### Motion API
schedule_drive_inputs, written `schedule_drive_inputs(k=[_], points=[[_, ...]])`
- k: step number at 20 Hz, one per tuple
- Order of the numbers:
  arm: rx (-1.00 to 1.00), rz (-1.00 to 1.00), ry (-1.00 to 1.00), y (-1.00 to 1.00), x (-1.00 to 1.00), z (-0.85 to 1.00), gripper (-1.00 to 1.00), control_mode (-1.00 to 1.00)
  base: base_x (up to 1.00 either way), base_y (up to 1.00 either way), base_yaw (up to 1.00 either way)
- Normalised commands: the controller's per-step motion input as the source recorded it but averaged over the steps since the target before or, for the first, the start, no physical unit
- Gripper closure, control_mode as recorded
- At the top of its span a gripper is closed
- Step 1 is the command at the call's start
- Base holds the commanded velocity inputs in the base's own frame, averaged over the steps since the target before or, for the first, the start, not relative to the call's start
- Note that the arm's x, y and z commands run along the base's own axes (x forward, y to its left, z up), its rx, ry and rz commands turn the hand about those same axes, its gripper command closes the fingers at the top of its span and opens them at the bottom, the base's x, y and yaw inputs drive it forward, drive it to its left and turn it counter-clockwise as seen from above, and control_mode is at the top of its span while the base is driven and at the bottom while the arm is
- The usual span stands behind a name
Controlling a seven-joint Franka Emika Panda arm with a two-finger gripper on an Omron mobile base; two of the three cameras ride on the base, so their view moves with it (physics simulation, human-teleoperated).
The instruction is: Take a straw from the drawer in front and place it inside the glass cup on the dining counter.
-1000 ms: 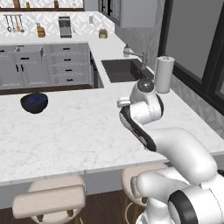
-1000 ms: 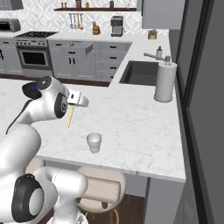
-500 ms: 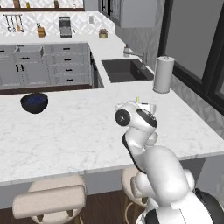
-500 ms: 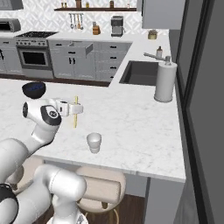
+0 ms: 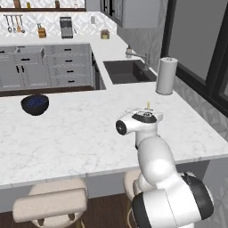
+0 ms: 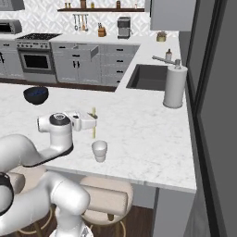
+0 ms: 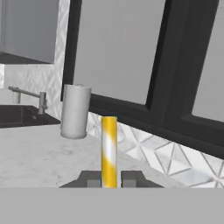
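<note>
Straw (image 5: pixel 148 106) poked up behind the wrist in the left base view, above the tabletop (image 5: pixel 71 133) near its front edge; bowl (image 5: pixel 34 104) sat toward the left edge, paper towel roll (image 5: pixel 166 75) at the far right corner. Right base view: hand (image 6: pixel 92 121) pinched the straw (image 6: pixel 94 123) upright, just beside and above the glass cup (image 6: pixel 99 151), which stood near the front edge. Hand view: straw (image 7: pixel 109 151) clamped between pressed-together fingertips (image 7: pixel 93 180). Step looked like carry-to-cup; next move probably needs shifting over the rim, then lowering and releasing.
</note>
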Motion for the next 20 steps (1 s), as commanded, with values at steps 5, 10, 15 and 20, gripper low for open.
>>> schedule_drive_inputs(k=[5, 10, 15, 20], points=[[0.0, -0.17, 0.0, -0.23, 0.31, -0.11, 1.0, -1.0, 0.0, 0.0, 0.0], [0.0, -0.12, 0.01, -0.11, 0.05, -0.35, 1.0, -1.0, 0.0, 0.0, 0.0], [0.0, -0.11, 0.0, -0.18, 0.1, -0.24, 1.0, -1.0, 0.0, 0.0, 0.0], [0.0, -0.1, 0.0, -0.35, -0.06, -0.05, 1.0, -1.0, 0.0, 0.0, 0.0]])
